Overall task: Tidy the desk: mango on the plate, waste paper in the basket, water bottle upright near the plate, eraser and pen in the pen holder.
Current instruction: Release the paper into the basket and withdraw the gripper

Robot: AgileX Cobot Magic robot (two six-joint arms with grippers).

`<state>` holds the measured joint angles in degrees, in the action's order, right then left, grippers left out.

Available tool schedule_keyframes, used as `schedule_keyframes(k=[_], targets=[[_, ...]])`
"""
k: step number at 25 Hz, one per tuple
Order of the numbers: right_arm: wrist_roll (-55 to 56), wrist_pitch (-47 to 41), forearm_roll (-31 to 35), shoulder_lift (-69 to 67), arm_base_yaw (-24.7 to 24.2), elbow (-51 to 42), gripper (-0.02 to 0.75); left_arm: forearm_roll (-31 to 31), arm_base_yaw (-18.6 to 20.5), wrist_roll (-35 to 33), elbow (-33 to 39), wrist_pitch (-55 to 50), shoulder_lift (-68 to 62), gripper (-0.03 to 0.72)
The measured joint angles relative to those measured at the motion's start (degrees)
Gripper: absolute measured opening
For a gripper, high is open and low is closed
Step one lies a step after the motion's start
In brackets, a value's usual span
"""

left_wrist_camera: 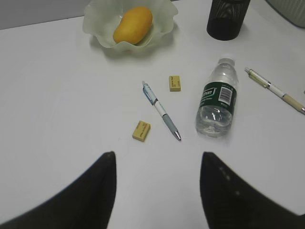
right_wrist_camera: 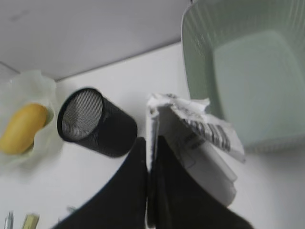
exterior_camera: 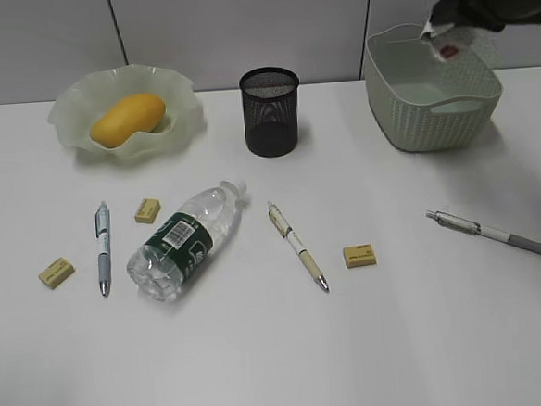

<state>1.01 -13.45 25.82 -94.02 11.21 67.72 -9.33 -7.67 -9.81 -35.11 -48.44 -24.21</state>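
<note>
The mango [exterior_camera: 127, 118] lies in the pale green wavy plate [exterior_camera: 174, 89] at the back left. High at the back right, my right gripper [exterior_camera: 439, 19] is shut on the waste paper [exterior_camera: 443, 42], which hangs over the rim of the sage-green basket [exterior_camera: 432, 122]. In the right wrist view the printed, crumpled waste paper [right_wrist_camera: 200, 138] is pinched between the jaws of the right gripper [right_wrist_camera: 151, 143]. The water bottle [exterior_camera: 185, 239] lies on its side. My left gripper [left_wrist_camera: 157, 160] hovers open and empty above the desk, near an eraser [left_wrist_camera: 141, 131] and a pen [left_wrist_camera: 161, 109].
The black mesh pen holder [exterior_camera: 271, 112] stands between plate and basket. Three pens [exterior_camera: 103, 247] [exterior_camera: 298, 245] [exterior_camera: 492, 232] and three yellow erasers [exterior_camera: 56, 272] [exterior_camera: 147, 210] [exterior_camera: 360, 255] lie scattered on the white desk [exterior_camera: 282, 369]. A grey wall runs behind.
</note>
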Motion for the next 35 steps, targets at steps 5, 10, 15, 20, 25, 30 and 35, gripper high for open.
schedule_keyframes(k=[5,10,15,20,25,30,35], targets=[[-0.31,8.72,-3.37,-2.06,0.0,2.55,0.014,0.0,0.0,0.0,0.0,0.0,0.0,0.427],[-0.42,12.41,-7.15,-8.81,0.0,5.95,0.014,0.0,0.0,0.0,0.0,0.07,0.0,0.427],[-0.67,16.25,-9.72,-15.57,-0.59,9.3,0.014,0.0,0.0,0.0,0.0,0.07,0.0,0.427],[-1.38,16.94,-10.11,-21.84,-2.33,12.22,0.033,0.05,0.0,0.0,0.0,0.1,0.0,0.427],[-1.45,16.97,-10.12,-24.98,-2.8,12.62,0.283,0.16,0.0,0.0,0.0,0.1,0.0,0.427],[-1.46,17.38,-10.12,-25.04,-2.8,13.24,0.626,0.22,0.0,0.0,0.0,0.14,0.0,0.427],[-1.51,15.93,-10.25,-22.4,-2.8,13.48,0.633,0.22,0.0,0.0,0.0,0.17,0.0,0.427]])
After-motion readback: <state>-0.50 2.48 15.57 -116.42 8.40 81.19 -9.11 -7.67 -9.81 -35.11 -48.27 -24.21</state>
